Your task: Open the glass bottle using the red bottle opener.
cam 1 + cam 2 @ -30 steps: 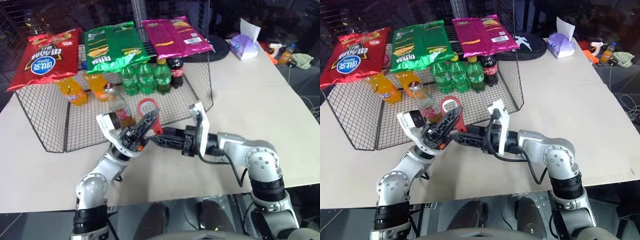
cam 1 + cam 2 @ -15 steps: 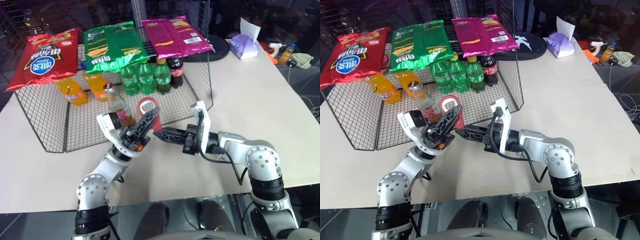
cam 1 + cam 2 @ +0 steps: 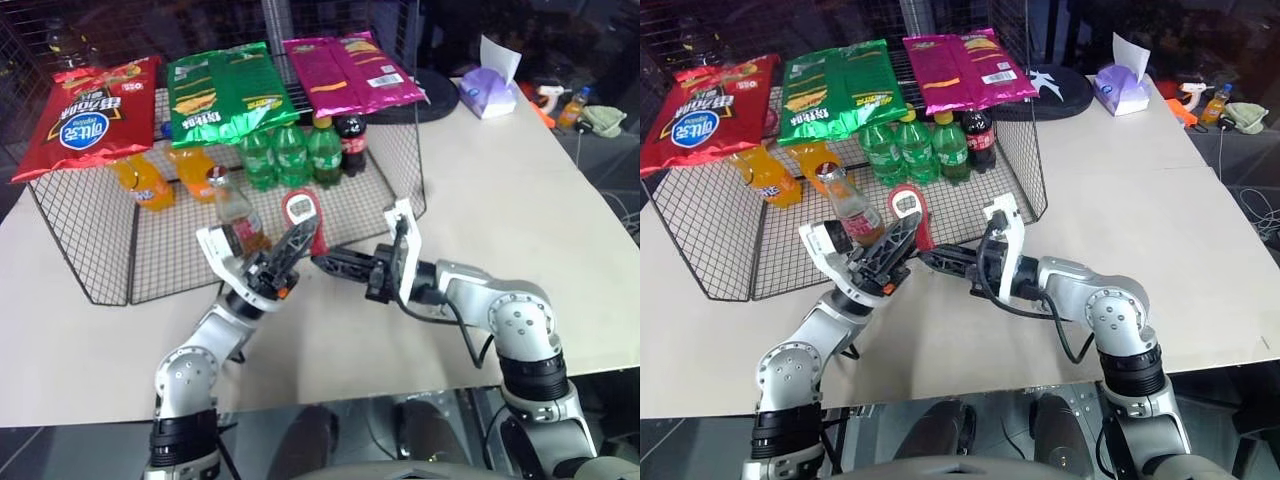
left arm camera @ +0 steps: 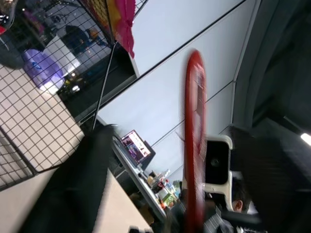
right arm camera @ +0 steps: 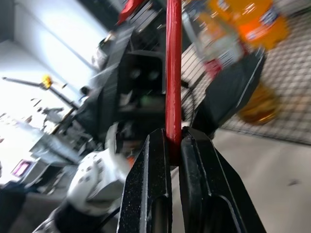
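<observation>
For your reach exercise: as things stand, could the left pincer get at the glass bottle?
Probably yes. The left pincer is open, holding nothing, and the glass bottle stands just beyond it at the wire rack's open front. The red bottle opener, gripped by the right pincer, stands between the left pincer's open fingers.

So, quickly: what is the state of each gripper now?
Left gripper: open, holding nothing.
Right gripper: closed on the red bottle opener, gripping its handle.
</observation>
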You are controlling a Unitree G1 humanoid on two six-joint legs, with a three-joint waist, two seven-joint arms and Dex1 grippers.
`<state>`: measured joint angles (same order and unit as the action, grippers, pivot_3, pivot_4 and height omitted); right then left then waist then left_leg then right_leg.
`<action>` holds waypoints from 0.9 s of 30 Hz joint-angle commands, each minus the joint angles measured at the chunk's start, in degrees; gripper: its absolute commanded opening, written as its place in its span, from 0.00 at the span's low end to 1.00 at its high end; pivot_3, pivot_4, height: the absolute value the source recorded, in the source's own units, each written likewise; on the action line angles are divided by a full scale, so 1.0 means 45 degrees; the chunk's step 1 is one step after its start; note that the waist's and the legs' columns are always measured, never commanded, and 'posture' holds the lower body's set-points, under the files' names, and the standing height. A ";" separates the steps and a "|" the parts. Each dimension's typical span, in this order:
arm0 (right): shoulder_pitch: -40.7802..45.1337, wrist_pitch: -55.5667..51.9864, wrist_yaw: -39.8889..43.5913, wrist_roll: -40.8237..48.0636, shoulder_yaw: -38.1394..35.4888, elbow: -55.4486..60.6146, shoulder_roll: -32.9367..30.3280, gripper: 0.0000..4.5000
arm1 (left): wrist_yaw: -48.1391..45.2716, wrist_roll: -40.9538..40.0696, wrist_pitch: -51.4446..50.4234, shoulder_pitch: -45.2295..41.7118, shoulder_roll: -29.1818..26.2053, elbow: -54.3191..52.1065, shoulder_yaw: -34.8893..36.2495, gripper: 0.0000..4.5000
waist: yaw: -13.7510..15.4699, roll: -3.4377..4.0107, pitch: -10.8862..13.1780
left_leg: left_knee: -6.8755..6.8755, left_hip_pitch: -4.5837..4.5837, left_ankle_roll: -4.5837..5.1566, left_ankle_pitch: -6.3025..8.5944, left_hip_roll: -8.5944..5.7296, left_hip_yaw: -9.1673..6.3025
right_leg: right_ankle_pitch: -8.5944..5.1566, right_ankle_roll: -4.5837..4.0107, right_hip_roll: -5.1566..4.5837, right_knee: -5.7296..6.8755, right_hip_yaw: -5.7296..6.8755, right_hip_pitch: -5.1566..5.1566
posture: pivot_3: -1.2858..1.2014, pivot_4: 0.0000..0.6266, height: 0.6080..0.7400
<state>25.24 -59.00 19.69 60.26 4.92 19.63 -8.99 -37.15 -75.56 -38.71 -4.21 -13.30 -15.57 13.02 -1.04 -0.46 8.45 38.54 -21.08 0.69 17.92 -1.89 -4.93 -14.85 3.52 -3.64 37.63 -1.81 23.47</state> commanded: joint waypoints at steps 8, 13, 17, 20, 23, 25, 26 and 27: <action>-0.1247 0.2293 0.0190 -0.1816 -0.2122 -0.0116 -0.1285 0.00 | 0.0937 0.6147 0.3046 0.1924 -0.1570 -0.4808 -0.0439 1.00 | -0.0005 0.0016 0.0014 | -0.0019 -0.0022 0.0000 0.0000 0.0005 0.0026 | 0.0000 0.0000 0.0001 -0.0014 -0.0032 0.0028 | 0.52 0.24 1.00; -0.1214 0.2742 0.0231 -0.2175 -0.2274 -0.0389 -0.1261 0.00 | 0.2582 1.2632 0.7740 0.3104 -0.1072 -0.5053 -0.1452 1.00 | 0.0057 0.0021 0.0017 | -0.0052 -0.0011 -0.0001 0.0000 0.0010 0.0058 | 0.0001 -0.0001 0.0007 -0.0030 -0.0065 0.0036 | 0.52 0.24 1.00; -0.1155 0.2868 0.0404 -0.2429 -0.2126 -0.0501 -0.1275 0.00 | 0.3802 1.3790 0.8718 0.3092 -0.0293 -0.4412 -0.1107 1.00 | 0.0108 0.0019 0.0017 | -0.0049 -0.0023 0.0003 0.0002 0.0010 0.0058 | 0.0002 0.0002 -0.0011 -0.0044 -0.0066 0.0034 | 0.52 0.24 1.00; -0.1143 0.2907 0.0455 -0.2507 -0.2077 -0.0515 -0.1211 0.00 | 0.4703 1.4212 0.8884 0.2475 -0.0145 -0.3604 -0.0256 1.00 | 0.0101 0.0019 0.0017 | -0.0048 -0.0026 0.0003 0.0002 0.0011 0.0047 | 0.0002 0.0002 -0.0013 -0.0042 -0.0055 0.0035 | 0.52 0.24 1.00; -0.1123 0.2928 0.0522 -0.2581 -0.2063 -0.0535 -0.1192 0.00 | 0.5318 1.4579 0.9025 0.1693 -0.0183 -0.2658 0.0257 1.00 | 0.0082 0.0019 0.0017 | -0.0047 -0.0024 0.0002 0.0002 0.0015 0.0042 | 0.0002 0.0002 -0.0001 -0.0032 -0.0045 0.0036 | 0.52 0.24 1.00; -0.1114 0.2938 0.0553 -0.2622 -0.2077 -0.0545 -0.1185 0.00 | 0.5600 1.4896 0.9149 0.1116 -0.0181 -0.1975 0.0261 1.00 | 0.0073 0.0018 0.0017 | -0.0044 -0.0026 0.0003 0.0002 0.0012 0.0044 | 0.0002 0.0003 0.0000 -0.0033 -0.0044 0.0036 | 0.52 0.24 1.00; -0.1111 0.2961 0.0553 -0.2661 -0.2078 -0.0541 -0.1176 0.00 | 0.5750 1.4909 0.9116 0.0778 -0.0111 -0.1632 0.0256 1.00 | 0.0076 0.0018 0.0017 | -0.0043 -0.0026 0.0003 0.0002 0.0007 0.0044 | 0.0003 0.0004 -0.0001 -0.0032 -0.0043 0.0036 | 0.52 0.24 1.00; -0.1111 0.2990 0.0549 -0.2708 -0.2079 -0.0532 -0.1167 0.00 | 0.5843 1.5113 0.9214 0.0493 -0.0130 -0.1281 0.0163 1.00 | 0.0091 0.0016 0.0016 | -0.0041 -0.0027 0.0003 0.0002 0.0006 0.0044 | 0.0003 0.0004 -0.0001 -0.0032 -0.0043 0.0035 | 0.52 0.24 1.00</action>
<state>19.45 -46.78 21.42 47.91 -4.21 15.91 -14.28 -11.90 -8.53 1.02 -0.96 -13.88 -21.70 13.49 -0.63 -0.38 8.52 38.38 -21.22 0.70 17.93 -1.88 -4.77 -14.84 3.54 -3.65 37.49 -1.97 23.63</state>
